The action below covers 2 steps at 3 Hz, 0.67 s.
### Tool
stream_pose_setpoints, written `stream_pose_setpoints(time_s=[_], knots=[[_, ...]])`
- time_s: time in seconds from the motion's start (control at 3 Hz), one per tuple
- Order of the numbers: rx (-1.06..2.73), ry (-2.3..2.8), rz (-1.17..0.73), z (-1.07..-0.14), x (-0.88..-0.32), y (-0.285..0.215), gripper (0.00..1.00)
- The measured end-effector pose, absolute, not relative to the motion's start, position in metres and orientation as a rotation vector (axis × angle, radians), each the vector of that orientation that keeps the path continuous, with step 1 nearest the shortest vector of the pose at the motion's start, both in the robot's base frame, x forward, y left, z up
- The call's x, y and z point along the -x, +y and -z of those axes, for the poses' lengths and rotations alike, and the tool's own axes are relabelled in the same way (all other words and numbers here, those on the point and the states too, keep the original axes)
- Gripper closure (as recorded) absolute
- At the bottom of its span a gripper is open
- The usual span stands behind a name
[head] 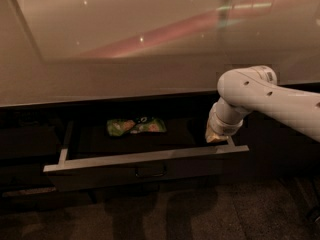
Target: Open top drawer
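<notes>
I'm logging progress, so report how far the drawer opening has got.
Done: the top drawer stands pulled partly out from under the counter, its inside showing, with a green packet lying in it. In hand: the gripper sits at the right end of the drawer's pale rim. Left: pulling the drawer further out, then probably drawing the arm away.

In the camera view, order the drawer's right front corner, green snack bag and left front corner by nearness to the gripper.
Gripper: at the top drawer's right end.
1. Right front corner, beside it.
2. Green snack bag, inside, mid-drawer.
3. Left front corner, far left.
</notes>
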<state>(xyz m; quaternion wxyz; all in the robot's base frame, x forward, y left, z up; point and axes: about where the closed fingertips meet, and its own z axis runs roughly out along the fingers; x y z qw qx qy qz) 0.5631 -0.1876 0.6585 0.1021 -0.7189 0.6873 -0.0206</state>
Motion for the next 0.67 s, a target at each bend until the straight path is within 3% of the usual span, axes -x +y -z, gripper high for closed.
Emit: stream_pose_setpoints(time_s=[0.67], knots=[[2.242,1.990,0.044,-0.613,-0.497,-0.174,1.00]])
